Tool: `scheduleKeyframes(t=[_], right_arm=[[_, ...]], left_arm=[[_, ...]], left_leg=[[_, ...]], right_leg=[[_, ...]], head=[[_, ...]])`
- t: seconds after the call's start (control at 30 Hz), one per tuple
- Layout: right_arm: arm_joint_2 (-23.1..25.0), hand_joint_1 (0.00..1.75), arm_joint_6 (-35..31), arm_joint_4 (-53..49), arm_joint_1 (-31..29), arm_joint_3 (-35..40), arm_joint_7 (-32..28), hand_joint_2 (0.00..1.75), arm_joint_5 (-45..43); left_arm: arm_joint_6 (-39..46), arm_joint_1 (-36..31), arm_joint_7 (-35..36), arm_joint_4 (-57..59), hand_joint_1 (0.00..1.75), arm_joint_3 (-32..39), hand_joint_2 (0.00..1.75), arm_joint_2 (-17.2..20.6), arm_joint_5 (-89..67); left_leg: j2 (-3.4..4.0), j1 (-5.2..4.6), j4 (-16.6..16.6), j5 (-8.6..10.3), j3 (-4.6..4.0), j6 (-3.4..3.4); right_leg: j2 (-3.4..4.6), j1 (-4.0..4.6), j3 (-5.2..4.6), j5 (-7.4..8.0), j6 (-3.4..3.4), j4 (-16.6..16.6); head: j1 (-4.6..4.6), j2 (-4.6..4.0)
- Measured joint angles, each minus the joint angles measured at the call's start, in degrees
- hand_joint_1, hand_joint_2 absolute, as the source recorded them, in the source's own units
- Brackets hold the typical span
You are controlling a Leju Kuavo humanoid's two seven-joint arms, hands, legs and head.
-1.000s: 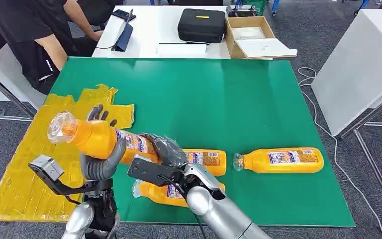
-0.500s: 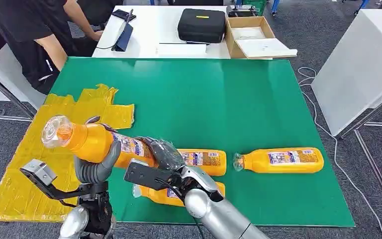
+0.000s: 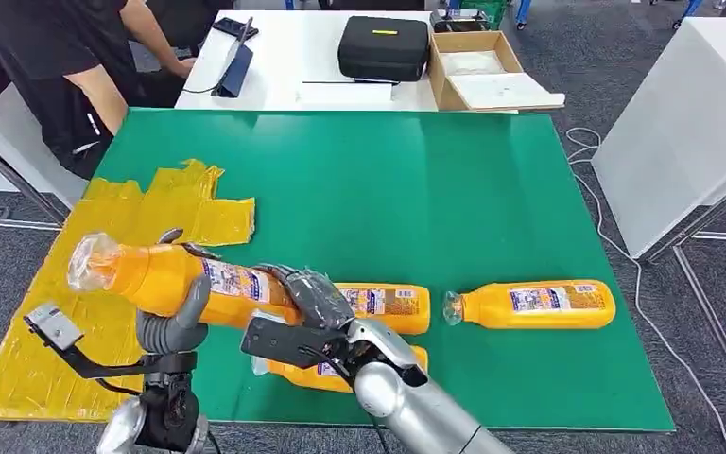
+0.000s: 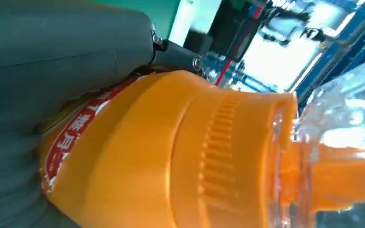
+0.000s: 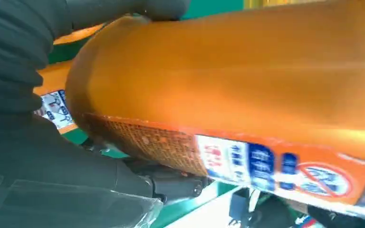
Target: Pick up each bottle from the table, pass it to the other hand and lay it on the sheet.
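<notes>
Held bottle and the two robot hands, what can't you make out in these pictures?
- Held bottle: head view, the right robot hand covers its base.
- Left robot hand: head view, the bottle hides most fingers.
- Nearest lying bottle: head view, mostly behind the right arm.
- Label text: right wrist view, blurred.

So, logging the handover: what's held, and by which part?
One orange plastic bottle: left hand around its upper body near the cap, right hand around its base end.

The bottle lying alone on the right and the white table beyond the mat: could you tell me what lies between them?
Bare green mat, in the head view; nothing rests between the lone bottle and the white table.
</notes>
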Motion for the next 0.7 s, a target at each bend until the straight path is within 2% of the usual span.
scheduleKeyframes(t=[0.27, 0.53, 0.63, 0.7], right_arm=[[-4.7, 0.0, -0.5, -6.8, 5.4, -8.5, -1.3, 0.0, -4.0], [-10.4, 0.0, -0.5, -20.4, 13.1, -21.7, -3.8, 0.0, -5.3], [-11.8, 0.0, -0.7, -25.6, 16.0, -24.9, -3.8, 0.0, -4.9], [-13.0, 0.0, -0.4, -29.8, 18.4, -27.6, -4.3, 0.0, -4.5]], left_arm=[[-4.3, 4.1, 0.8, -5.1, 1.75, 5.7, 1.75, -0.1, -1.3], [-6.5, 6.6, -0.7, -6.0, 1.75, 9.3, 1.75, 0.0, -4.6], [-3.3, 6.2, -3.3, -5.9, 1.75, 9.9, 1.75, 0.7, -10.9], [2.2, 5.3, -6.2, -5.9, 1.75, 10.1, 1.75, 1.9, -19.6]], left_leg=[[-0.02, -0.02, 0.0, -0.01, -0.07, 0.0], [-0.2, -0.05, 0.0, -0.01, -0.11, 0.01], [-0.26, -0.03, 0.0, -0.01, -0.1, 0.01], [-0.25, -0.02, 0.0, -0.01, -0.13, 0.01]], right_leg=[[-0.01, -0.01, -0.05, 0.0, 0.0, 0.0], [-0.11, -0.03, -0.07, 0.0, 0.0, 0.0], [-0.12, -0.02, -0.1, 0.0, 0.0, 0.0], [-0.12, -0.01, -0.08, 0.0, 0.0, 0.0]], head=[[0.0, 0.0], [0.0, 0.0], [0.02, 0.0], [0.02, 0.0]])
